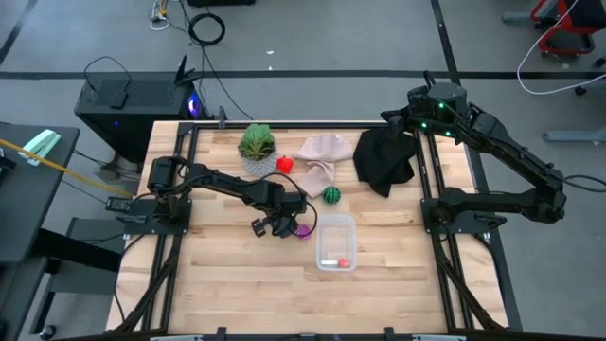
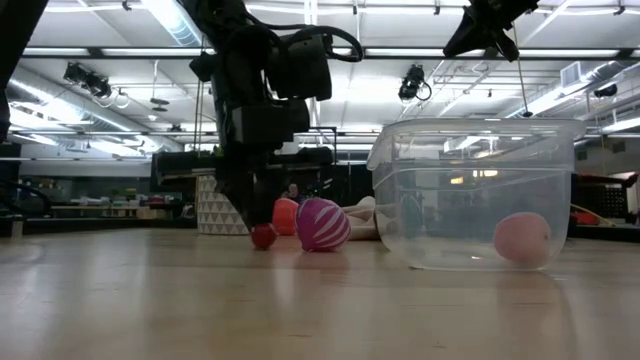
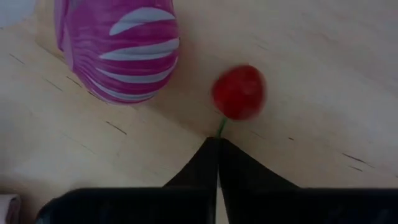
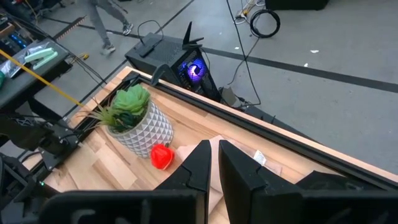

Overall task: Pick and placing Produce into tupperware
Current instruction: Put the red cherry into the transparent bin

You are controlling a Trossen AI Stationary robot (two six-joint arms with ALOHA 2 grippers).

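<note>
We see the tupperware (image 1: 337,242) on the wooden table (image 1: 227,284), a pinkish-red piece of produce (image 2: 522,238) inside it. Just beside it lies the purple striped produce (image 3: 118,50), and next to that our left gripper (image 3: 217,144) has pinched its fingers together on the green stem of a small red cherry (image 3: 239,91) (resting on the wood). The right gripper (image 4: 212,149), fingers nearly together and empty, hangs above the table's far edge.

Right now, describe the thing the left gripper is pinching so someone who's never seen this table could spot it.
Find the clear tupperware near the table's front middle. Just to its left the left gripper is shut on the thin green stem of a tiny red cherry. Its neighbour, the purple-and-white striped toy, is far bigger.
</note>
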